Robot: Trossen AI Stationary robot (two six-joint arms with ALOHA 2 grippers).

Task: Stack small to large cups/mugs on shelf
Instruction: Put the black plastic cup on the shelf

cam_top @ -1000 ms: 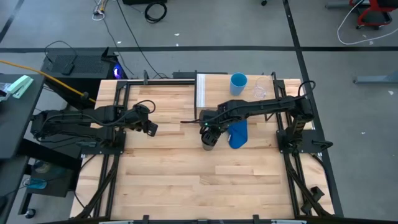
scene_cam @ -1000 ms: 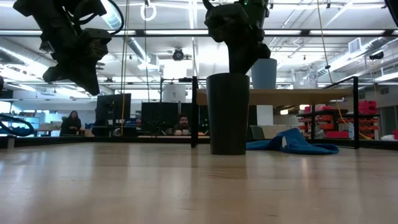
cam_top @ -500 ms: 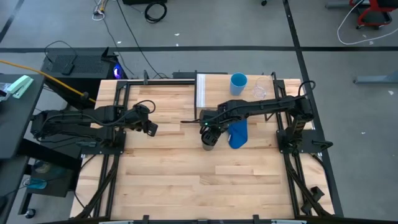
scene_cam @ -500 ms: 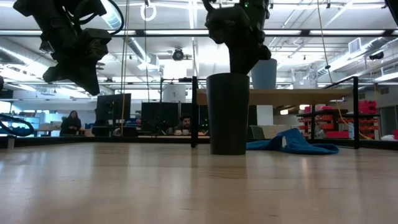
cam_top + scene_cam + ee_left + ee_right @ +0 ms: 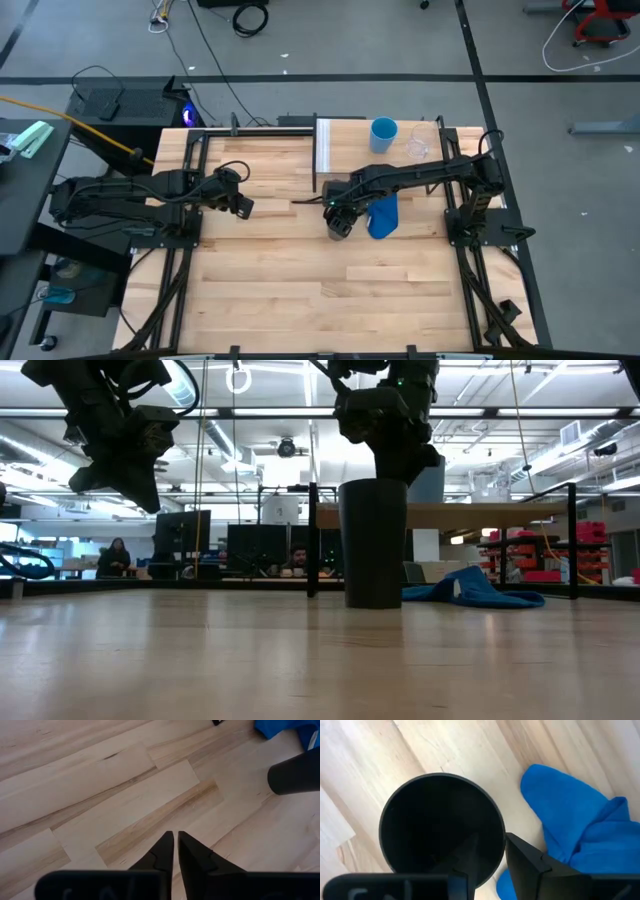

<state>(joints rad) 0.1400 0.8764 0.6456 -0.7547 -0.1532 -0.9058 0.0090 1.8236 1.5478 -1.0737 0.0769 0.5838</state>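
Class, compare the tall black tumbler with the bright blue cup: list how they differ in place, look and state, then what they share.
The tall black tumbler stands on the wooden tabletop; the bright blue cup stands on the pale wood shelf. The tumbler is dark and taller; the cup is blue and shorter. The right gripper is open around the tumbler's rim, one finger inside; nothing touches the cup. Both are upright and handleless.

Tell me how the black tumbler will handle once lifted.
The black tumbler stands tall and narrow, so it probably tips easily. The right gripper, still open, is set to pinch only its rim wall, one finger inside, so it may swing. It looks empty, likely light.
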